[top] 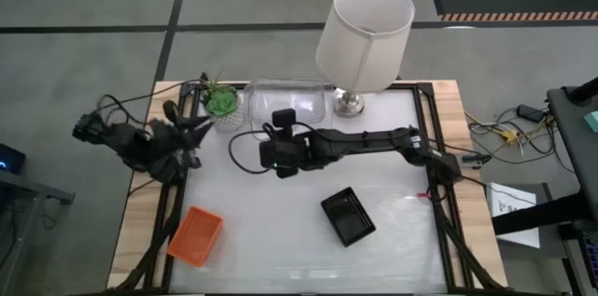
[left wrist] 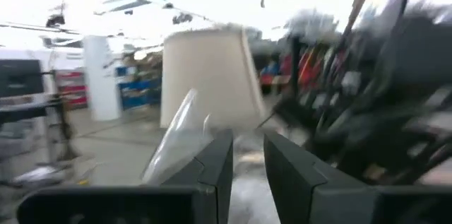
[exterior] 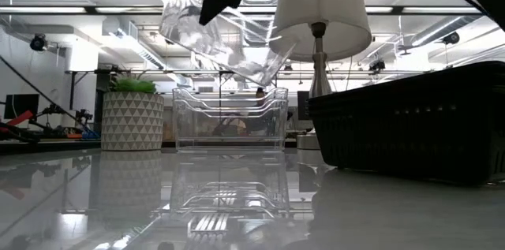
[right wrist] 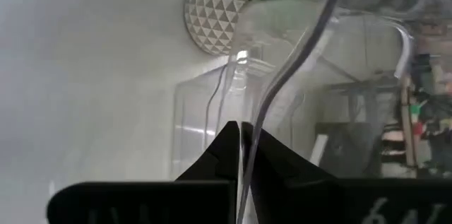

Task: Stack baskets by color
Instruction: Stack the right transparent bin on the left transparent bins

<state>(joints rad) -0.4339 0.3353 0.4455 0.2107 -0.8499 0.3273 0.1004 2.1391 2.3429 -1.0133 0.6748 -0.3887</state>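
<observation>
A clear basket [exterior: 225, 41] hangs tilted in the air with my right gripper [right wrist: 244, 146] shut on it, above a stack of clear baskets [exterior: 229, 116] that rests on its base at the table's far middle [top: 285, 100]. An orange basket [top: 196, 235] lies near the front left. A black basket [top: 348, 215] lies right of centre toward the front. My left gripper [left wrist: 247, 160] is drawn back at the table's far left [top: 192, 137], nearly shut with nothing between its fingers. My right gripper pinches the clear basket's thin wall at its rim [right wrist: 256, 128] between its two fingers. The fingers slant downward, coming from the table's right side. The basket is lifted clear and hangs tilted over the clear stack.
A white lamp [top: 364, 35] stands at the far edge, right of the clear stack. A potted green plant [top: 222, 102] stands to the stack's left. Bare table shows in the near middle, between the orange and black baskets.
</observation>
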